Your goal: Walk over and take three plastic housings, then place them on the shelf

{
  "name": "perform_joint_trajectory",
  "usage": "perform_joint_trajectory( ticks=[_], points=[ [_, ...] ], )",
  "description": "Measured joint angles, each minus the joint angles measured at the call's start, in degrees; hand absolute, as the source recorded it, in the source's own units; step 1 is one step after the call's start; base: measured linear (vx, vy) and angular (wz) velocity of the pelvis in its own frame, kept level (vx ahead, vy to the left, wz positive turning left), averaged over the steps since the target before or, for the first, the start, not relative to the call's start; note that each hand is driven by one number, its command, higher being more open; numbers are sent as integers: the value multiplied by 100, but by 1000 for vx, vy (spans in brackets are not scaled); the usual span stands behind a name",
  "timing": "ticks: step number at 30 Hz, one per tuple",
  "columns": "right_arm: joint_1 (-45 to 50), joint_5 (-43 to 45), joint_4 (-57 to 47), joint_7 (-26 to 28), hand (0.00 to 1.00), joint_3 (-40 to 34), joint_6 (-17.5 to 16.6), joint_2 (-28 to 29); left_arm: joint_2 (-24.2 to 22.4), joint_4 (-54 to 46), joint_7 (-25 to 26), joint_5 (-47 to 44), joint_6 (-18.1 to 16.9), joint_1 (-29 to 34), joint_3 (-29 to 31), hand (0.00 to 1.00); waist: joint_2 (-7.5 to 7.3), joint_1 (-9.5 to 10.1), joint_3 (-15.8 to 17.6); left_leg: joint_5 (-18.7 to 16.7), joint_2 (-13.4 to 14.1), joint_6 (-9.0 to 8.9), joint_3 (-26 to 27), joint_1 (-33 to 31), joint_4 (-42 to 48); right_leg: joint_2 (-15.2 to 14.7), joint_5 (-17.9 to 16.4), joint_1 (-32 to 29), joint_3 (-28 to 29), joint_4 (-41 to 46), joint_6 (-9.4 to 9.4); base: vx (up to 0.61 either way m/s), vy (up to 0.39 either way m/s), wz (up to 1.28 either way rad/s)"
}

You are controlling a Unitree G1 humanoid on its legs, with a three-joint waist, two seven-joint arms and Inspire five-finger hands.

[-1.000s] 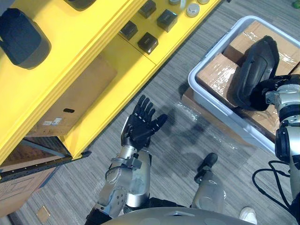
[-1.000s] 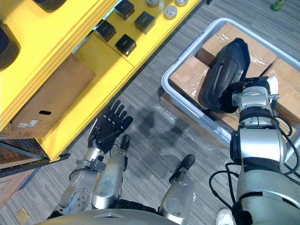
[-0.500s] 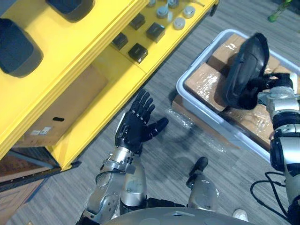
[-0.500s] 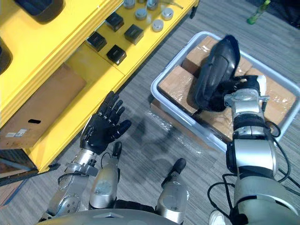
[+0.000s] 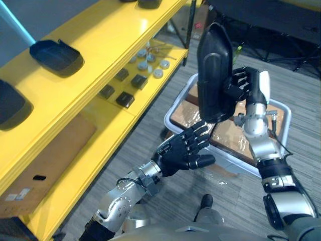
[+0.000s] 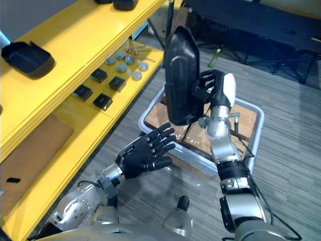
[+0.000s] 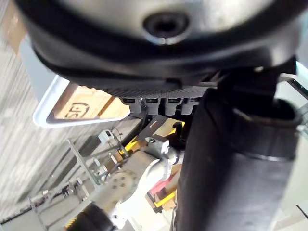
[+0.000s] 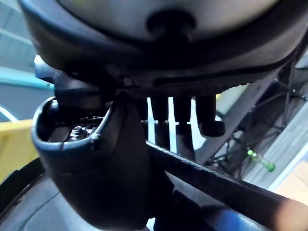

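The right robot hand (image 6: 214,89) clamps the long black plastic housing (image 6: 179,75) by one edge above the grey plastic bin (image 5: 228,159). The grip seems shallow; swinging to the broad yellow shelf (image 6: 75,30) could twist it loose. The left robot hand (image 6: 145,153) is spread open.

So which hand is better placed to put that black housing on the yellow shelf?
Probably the right hand: its fingers are curled round the plastic housing, holding it upright beside the yellow shelf. The left hand is open and empty, lower down.
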Motion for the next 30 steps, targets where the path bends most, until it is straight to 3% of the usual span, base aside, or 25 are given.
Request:
perform_joint_trajectory(
  ticks=[2, 8, 16, 20, 23, 26, 30],
  points=[
    [116, -137, -72, -4, 0, 29, -212, 119, -73, 211, 197, -115, -44, -215, 17, 100, -21, -26, -37, -6, 11, -7, 82, 79, 0, 31, 55, 38, 72, -79, -4, -43, -5, -22],
    [548, -317, -673, 19, 0, 250, -728, 334, -234, 410, 661, -191, -645, -320, 129, 100, -84, -130, -258, -27, 4, 3, 171, 152, 0, 56, 164, 119, 127, -245, -13, -26, 2, -7],
    [752, -488, -673, 89, 0, 621, -775, 782, -395, 559, 1058, 93, -1250, -327, 387, 100, -244, -142, -445, -34, 0, 5, 151, 169, 1, 55, 169, 175, 97, -249, -7, -9, 8, 2],
    [754, -565, -673, 66, 0, 746, -775, 788, -390, 661, 492, 96, -1248, -328, 542, 100, -244, -129, -463, -52, 1, 8, 145, 167, 1, 53, 169, 186, 75, -252, -7, -11, 8, 2],
    [780, -814, -673, -242, 0, 790, -774, 790, -389, 640, -103, 88, -1160, -444, 525, 100, -239, -130, -488, -78, 1, 1, 146, 155, 54, 48, 168, 195, 75, -253, -7, 0, 0, 0],
    [814, -1014, -672, -668, 0, 776, -768, 775, -319, 529, -702, 75, -816, -561, 531, 100, -213, -166, -573, -85, 1, -3, 145, 156, 59, 48, 168, 192, 75, -255, -7, 0, 0, 0],
    [821, -1242, -666, -1036, 0, 778, -728, 775, -320, 228, -1700, -1, -212, -829, 51, 100, -150, -177, -624, -111, 1, -4, 146, 153, 85, 47, 167, 192, 75, -257, -8, 0, 0, 0]
  ],
)
